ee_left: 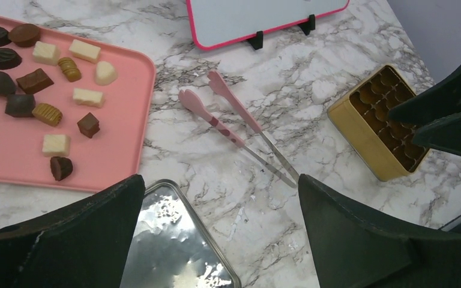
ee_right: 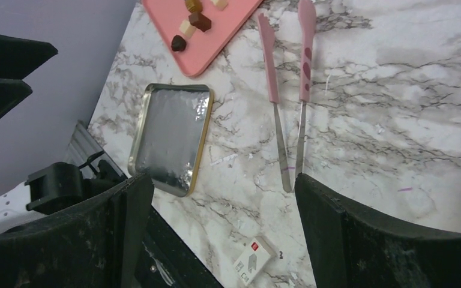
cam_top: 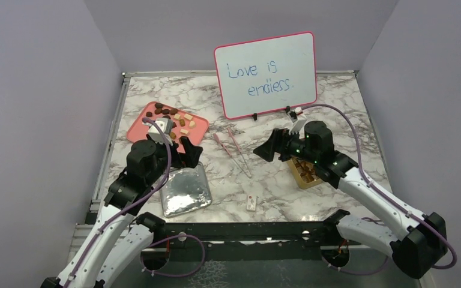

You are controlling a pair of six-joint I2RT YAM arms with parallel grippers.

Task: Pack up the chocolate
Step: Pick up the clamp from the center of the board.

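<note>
Left gripper (cam_top: 175, 147) has its jaws spread wide with nothing pinched between them. Same deal for the right gripper (cam_top: 270, 146), so neither has hold of anything. From the top camera, the bite-size chocolates (cam_top: 169, 114), mostly dark brown with a few tan and pale ones, all sit loose on the flat pink plastic tray (cam_top: 199, 124) at the left rear of the grey-veined marble tabletop (cam_top: 228, 186), just past the left gripper. A shiny rectangular silver tin lid (cam_top: 185, 189) lies on the near side of that gripper. The pink-handled metal tongs (cam_top: 235, 151) lie between the two arms, and the square gold tin box (cam_top: 305, 175) pokes out from under the right arm. A pink-framed whiteboard (cam_top: 267, 75) stands at the back reading "Love is endless.", and a small white rectangular tag (cam_top: 251, 203) sits near the front edge. Left wrist camera: the tongs (ee_left: 240, 129) are dead ahead between the fingers, with the tray (ee_left: 126, 120) and chocolates (ee_left: 35, 81) off to the left. The gold box (ee_left: 360, 129), with its brown divider insert, is on the right, well apart from the tray. Right wrist camera: the tongs (ee_right: 288, 120) have their joined metal end pointing at the gripper, the lid (ee_right: 168, 135) is left of them, the tag (ee_right: 249, 259) is down low, and a few chocolates (ee_right: 179, 42) show on the tray corner up top.
</note>
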